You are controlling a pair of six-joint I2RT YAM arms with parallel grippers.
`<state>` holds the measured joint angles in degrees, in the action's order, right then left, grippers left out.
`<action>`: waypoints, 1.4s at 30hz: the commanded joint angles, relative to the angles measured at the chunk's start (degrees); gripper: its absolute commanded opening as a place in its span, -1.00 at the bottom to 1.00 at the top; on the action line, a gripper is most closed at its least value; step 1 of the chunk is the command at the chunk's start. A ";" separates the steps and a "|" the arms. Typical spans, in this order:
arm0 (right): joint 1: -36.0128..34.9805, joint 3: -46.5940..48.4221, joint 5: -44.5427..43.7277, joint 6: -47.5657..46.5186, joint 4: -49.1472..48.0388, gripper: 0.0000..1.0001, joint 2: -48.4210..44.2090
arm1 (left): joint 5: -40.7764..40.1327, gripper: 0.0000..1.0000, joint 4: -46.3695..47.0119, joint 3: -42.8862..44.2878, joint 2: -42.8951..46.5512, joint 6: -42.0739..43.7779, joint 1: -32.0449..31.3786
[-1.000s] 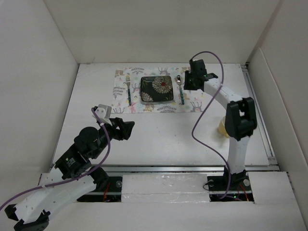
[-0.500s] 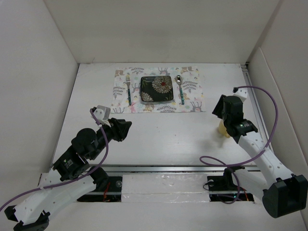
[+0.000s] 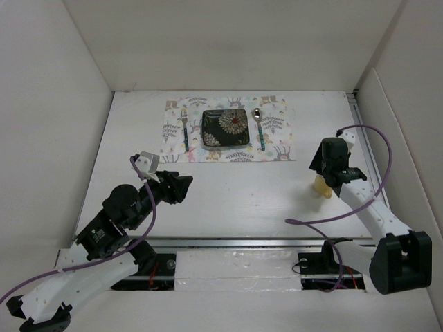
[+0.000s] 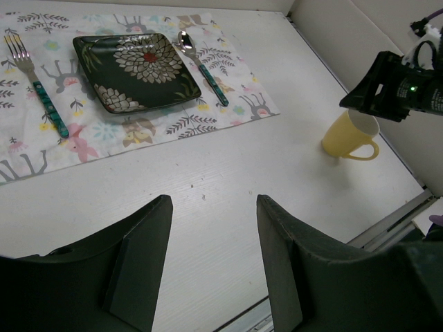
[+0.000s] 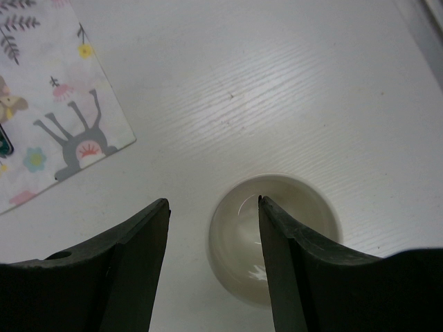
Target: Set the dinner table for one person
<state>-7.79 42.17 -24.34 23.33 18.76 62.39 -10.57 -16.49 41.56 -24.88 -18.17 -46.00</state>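
The white dinner table [image 3: 235, 197] carries a patterned placemat [image 3: 278, 135] at the far middle. On the mat a dark floral square plate [image 3: 225, 128] lies between a fork [image 3: 185, 128] on its left and a spoon [image 3: 259, 128] on its right. A yellow mug [image 3: 320, 185] stands upright on the bare table at the right. My right gripper [image 3: 320, 167] is open and empty just above the mug; in the right wrist view [image 5: 213, 200] one finger hangs over the mug's mouth [image 5: 308, 211]. My left gripper [image 4: 213, 200] is open and empty over the near left table.
White walls enclose the table on the left, back and right. A metal rail [image 3: 277, 241] runs along the near edge. The right arm's purple cable [image 3: 311, 220] loops low over the near right table. The left wrist view shows the mug [image 4: 349, 136] under the right gripper.
My right arm has swung back from the spoon at the placemat to the right and now hovers over the mug. The left arm has barely moved.
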 commanded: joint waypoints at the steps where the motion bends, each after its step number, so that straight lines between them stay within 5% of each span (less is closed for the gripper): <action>1: 0.23 0.81 2.28 -1.10 -3.55 0.16 3.52 | 0.46 -0.02 2.43 -0.34 0.28 0.33 0.12; 5: 0.76 1.77 1.14 -0.66 -4.97 -0.16 8.00 | 0.55 -0.02 2.43 -0.25 0.45 0.33 0.12; 6: 0.76 2.12 0.70 0.13 -4.70 -0.44 9.23 | 0.29 -0.02 2.52 -0.25 0.71 0.42 0.12; 7: 0.76 2.38 0.09 0.13 -4.96 -0.94 9.24 | 0.11 -0.02 2.60 -0.34 0.54 0.42 0.12; 8: 0.76 2.39 -0.27 0.13 -6.18 -1.00 9.15 | 0.02 -0.01 2.43 -0.34 0.71 0.33 0.12; 15: -1.17 16.66 2.62 -4.87 -9.98 -1.00 10.72 | 0.19 0.00 2.43 -0.25 -0.43 0.24 0.12; 33: -5.83 96.74 12.47 -16.03 7.70 -1.00 74.27 | -3.40 0.24 1.82 -0.25 -0.17 0.07 0.12; 42: -6.36 104.43 15.72 -14.63 4.96 -1.00 81.57 | -2.44 0.23 2.16 -0.25 -0.52 0.33 0.12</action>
<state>-13.85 141.47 -9.93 9.06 28.51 145.93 -13.13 -16.53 41.56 -25.26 -18.17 -46.00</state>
